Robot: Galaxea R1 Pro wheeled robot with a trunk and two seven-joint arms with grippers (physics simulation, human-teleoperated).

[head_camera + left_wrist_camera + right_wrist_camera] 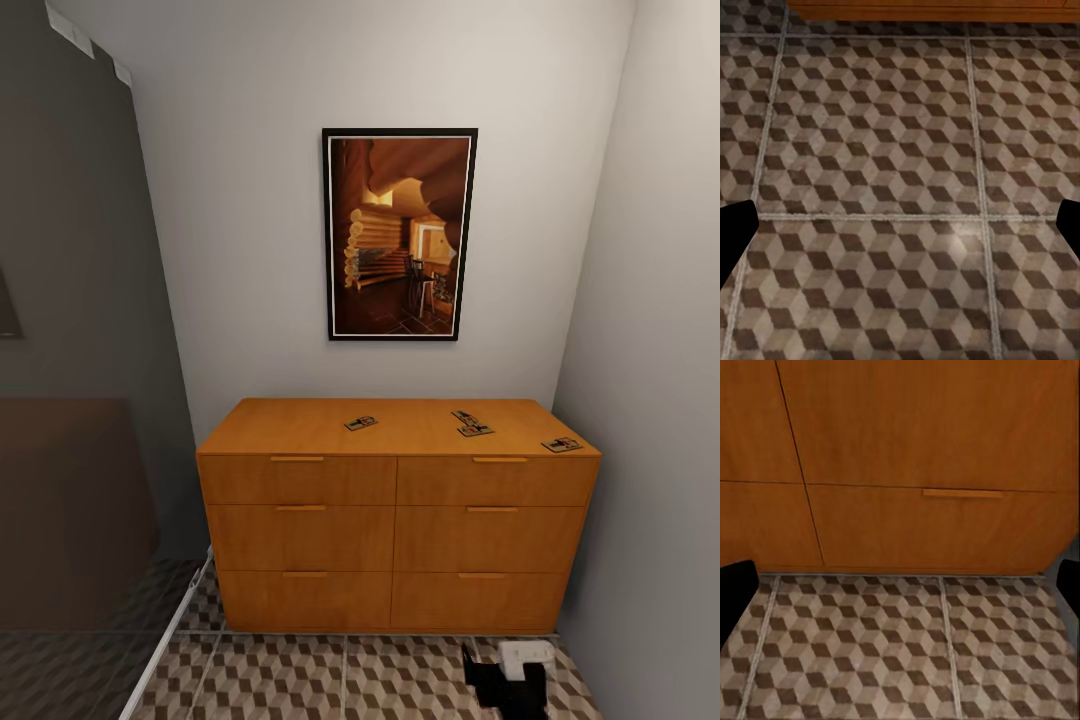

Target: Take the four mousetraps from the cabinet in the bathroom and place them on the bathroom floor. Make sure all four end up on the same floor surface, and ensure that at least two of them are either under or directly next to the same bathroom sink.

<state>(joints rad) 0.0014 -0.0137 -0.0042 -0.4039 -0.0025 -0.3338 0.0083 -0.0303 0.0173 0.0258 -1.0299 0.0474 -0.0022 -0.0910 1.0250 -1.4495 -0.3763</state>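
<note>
Both my jaws apart, empty; four mousetraps [361, 423] lie flat on the cabinet [398, 520] top—thin plates may slip when pinched.

Our right hand [505, 680] hangs low at the lower edge of the head view, a black body with a white block on top, pointing downward and forward. In the right wrist view, its two dark fingertips [735, 589] sit at opposite edges, spread wide with nothing between them. Our left hand's fingertips [733, 232] stand equally far apart, holding nothing.
</note>
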